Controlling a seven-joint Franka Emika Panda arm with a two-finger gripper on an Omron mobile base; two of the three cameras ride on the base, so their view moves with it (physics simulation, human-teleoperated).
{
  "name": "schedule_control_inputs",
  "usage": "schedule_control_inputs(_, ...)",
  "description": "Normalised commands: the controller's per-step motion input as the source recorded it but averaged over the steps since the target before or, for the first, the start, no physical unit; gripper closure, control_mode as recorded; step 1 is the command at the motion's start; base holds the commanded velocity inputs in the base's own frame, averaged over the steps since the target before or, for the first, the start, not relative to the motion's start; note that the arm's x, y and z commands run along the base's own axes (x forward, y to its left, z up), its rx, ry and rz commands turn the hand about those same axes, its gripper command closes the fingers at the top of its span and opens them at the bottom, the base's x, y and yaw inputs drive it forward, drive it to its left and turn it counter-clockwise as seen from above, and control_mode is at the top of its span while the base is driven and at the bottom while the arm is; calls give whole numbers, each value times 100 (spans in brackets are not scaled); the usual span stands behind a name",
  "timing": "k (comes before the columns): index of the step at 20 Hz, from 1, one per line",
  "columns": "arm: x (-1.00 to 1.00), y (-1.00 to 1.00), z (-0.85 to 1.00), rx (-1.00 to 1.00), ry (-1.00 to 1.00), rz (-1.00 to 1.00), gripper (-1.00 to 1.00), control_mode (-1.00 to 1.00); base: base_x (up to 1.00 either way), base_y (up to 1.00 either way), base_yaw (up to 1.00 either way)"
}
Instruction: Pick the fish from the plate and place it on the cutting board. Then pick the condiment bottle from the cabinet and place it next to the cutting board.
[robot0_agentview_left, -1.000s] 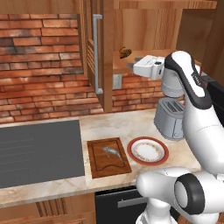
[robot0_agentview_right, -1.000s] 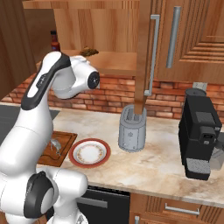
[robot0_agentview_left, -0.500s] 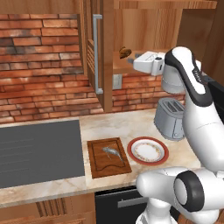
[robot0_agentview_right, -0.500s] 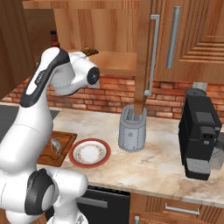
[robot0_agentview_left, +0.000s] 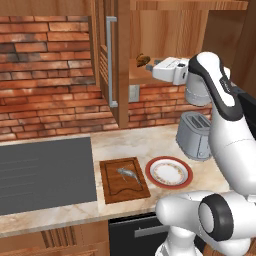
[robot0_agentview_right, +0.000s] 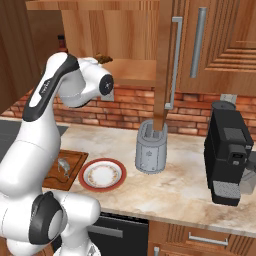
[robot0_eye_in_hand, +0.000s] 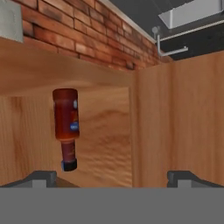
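Two dark finger tips of our gripper (robot0_eye_in_hand: 112, 177) stand wide apart, holding nothing, aimed into the light-brown wooden cabinet (robot0_agentview_left: 165, 30). On its shelf stands the condiment bottle (robot0_eye_in_hand: 66, 127), red-brown, narrow-necked and black-capped, near the gripper but untouched. Well below the cabinet, the slender silver-grey fish (robot0_agentview_left: 129, 174) lies on the dark grooved cutting board (robot0_agentview_left: 123, 179), just beside the round red-rimmed plate (robot0_agentview_left: 169, 172).

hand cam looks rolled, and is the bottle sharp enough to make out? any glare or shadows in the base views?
Hand view: rolled, the condiment bottle hangs cap-down, soft-edged but readable, label blurry. Left base view: flat even light, no glare, faint shadow by the fish on the cutting board. Right base view: mild sheen on the plate, cabinet interior dim.
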Motion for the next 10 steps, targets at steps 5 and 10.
schedule_control_inputs(5, 1, 3, 1, 0, 0, 0, -100, -100, 0, 0, 0)
schedule_control_inputs(10, 3, 7, 0, 0, 0, 0, -100, -100, 0, 0, 0)
